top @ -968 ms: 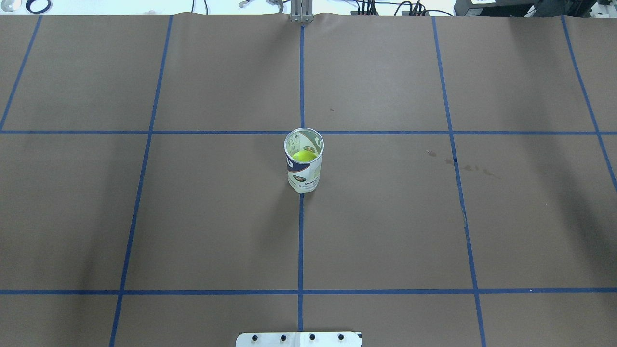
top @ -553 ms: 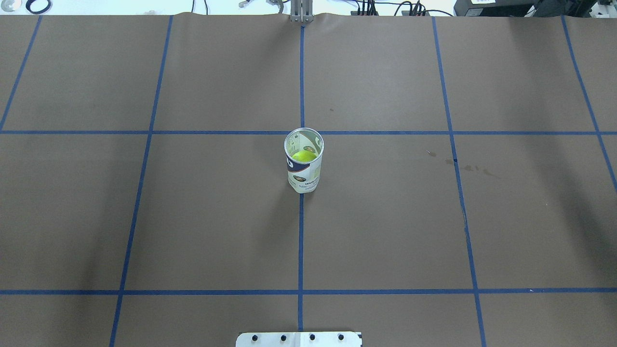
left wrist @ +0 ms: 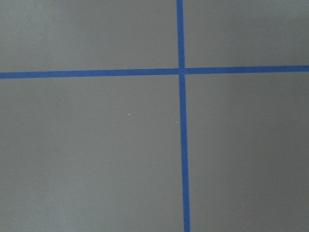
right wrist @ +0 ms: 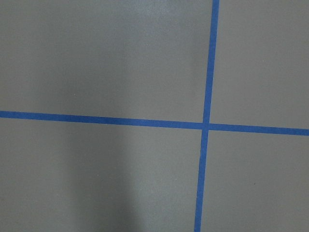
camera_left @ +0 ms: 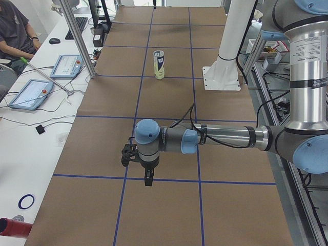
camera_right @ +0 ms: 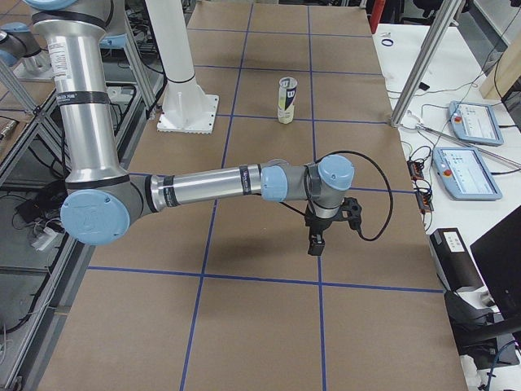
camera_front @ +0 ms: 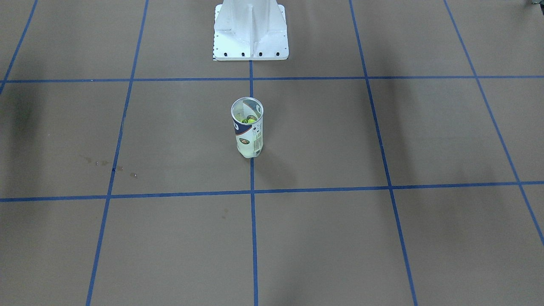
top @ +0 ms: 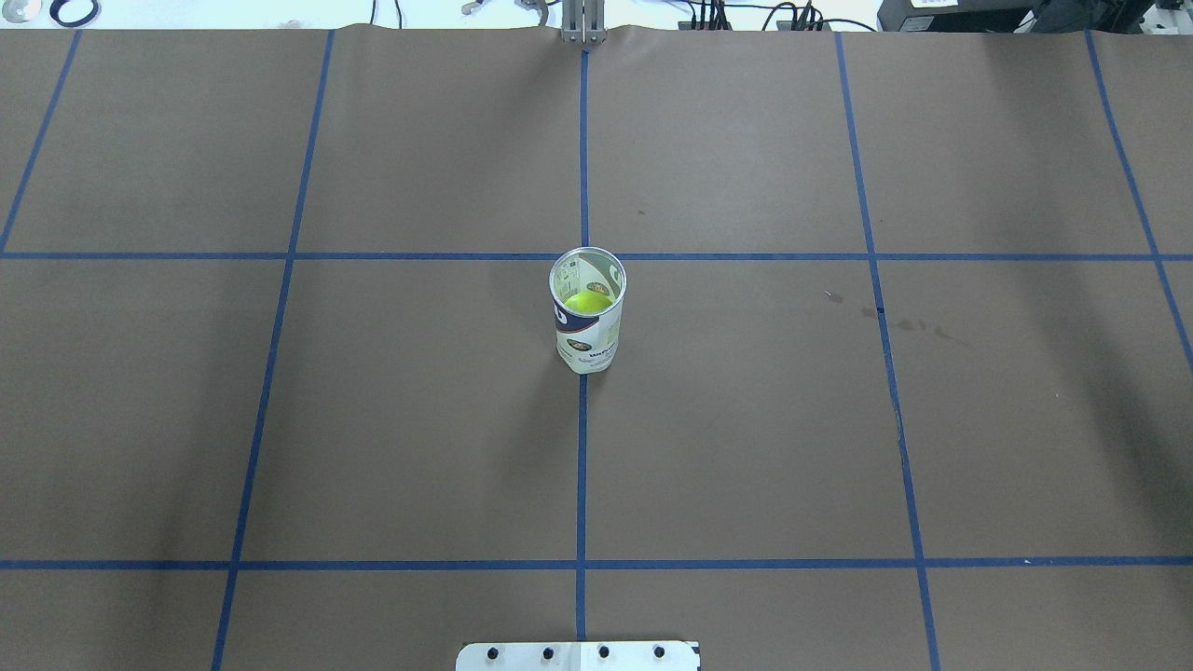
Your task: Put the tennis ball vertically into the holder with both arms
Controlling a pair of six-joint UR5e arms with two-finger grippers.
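The holder [top: 587,321], a clear tube with a white and navy label, stands upright at the table's middle, open end up. It also shows in the front view [camera_front: 247,134] and both side views [camera_left: 159,65] [camera_right: 286,99]. A yellow-green tennis ball [top: 587,301] sits inside it, also seen in the front view [camera_front: 250,120]. My left gripper [camera_left: 148,179] hangs over the table far from the holder, toward the table's left end. My right gripper [camera_right: 316,244] hangs likewise toward the right end. Both show only in side views, so I cannot tell if they are open or shut. The wrist views show only brown paper and blue tape.
The white pedestal [camera_front: 250,29] stands behind the holder on the robot's side. Blue tape lines [top: 582,466] grid the brown table cover. Tablets [camera_left: 66,65] [camera_right: 476,122] and cables lie on side benches. A seated person [camera_left: 13,31] is at the far bench.
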